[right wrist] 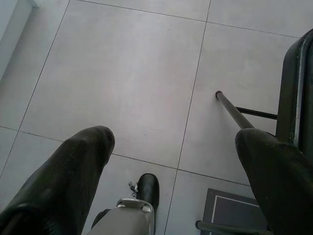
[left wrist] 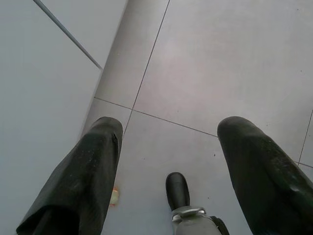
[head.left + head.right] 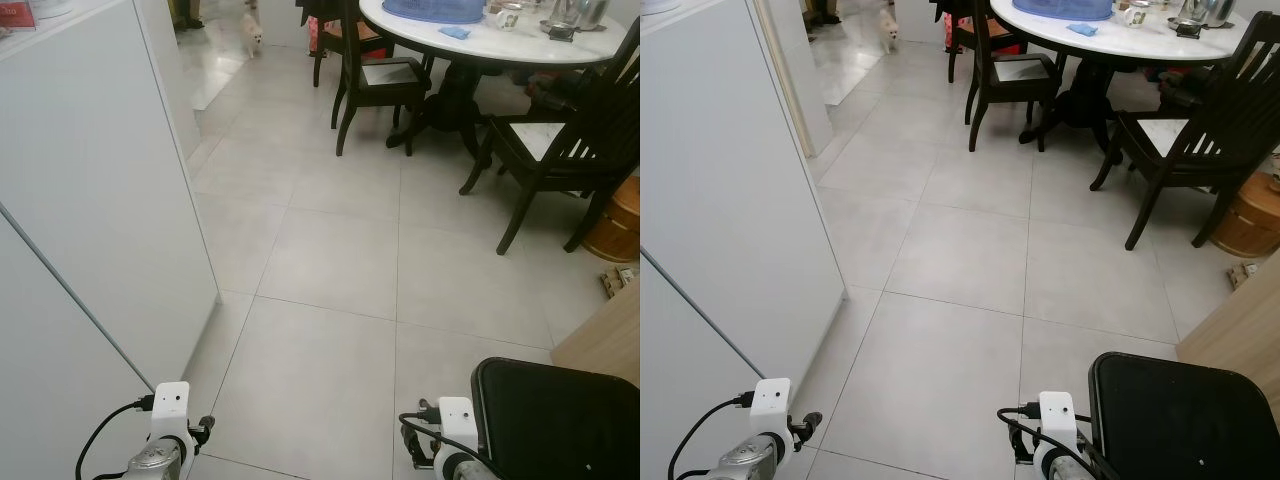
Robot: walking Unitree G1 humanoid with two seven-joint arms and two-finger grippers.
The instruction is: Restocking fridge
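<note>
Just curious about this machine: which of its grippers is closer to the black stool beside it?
Right. The right gripper hangs open right beside the black stool; the left gripper, also open, hangs across by the white fridge.

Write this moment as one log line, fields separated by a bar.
phase: standing beside fridge | left hand: open, empty, over floor | right hand: open, empty, near black stool | fridge doors: shut
</note>
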